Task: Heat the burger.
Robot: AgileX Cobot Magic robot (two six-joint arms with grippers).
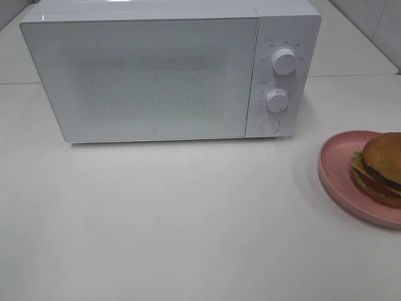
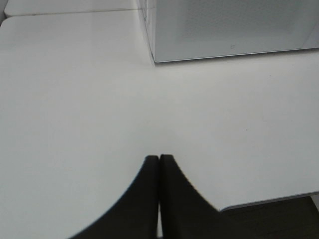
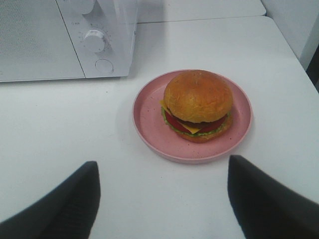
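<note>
Right gripper [image 3: 162, 199]: nearest the lens; dark fingers [image 3: 65, 204] spread wide above the bench [image 1: 188, 232], gap framing the plate beyond, apparently squared up for a reach at it. Holding nothing.

Left gripper [image 2: 159, 199]: fingers pressed together, tips touching, empty; hovering over bare bench short of the microwave's front corner, likely parked until the door needs opening.

Bench: white, carrying all items.

Microwave [image 1: 156, 69]: white, at the back of the bench, door shut, two round knobs [image 1: 284, 61] above a round button [image 1: 270, 125] on its right panel. Closed door suggests heating not yet begun.

Pink plate [image 3: 149, 122]: round, on the bench off the microwave's right front corner, apart from it.

Burger [image 3: 198, 104]: upright on the plate, domed bun uppermost, cheese, tomato and lettuce showing at the edge; untouched by either gripper.
</note>
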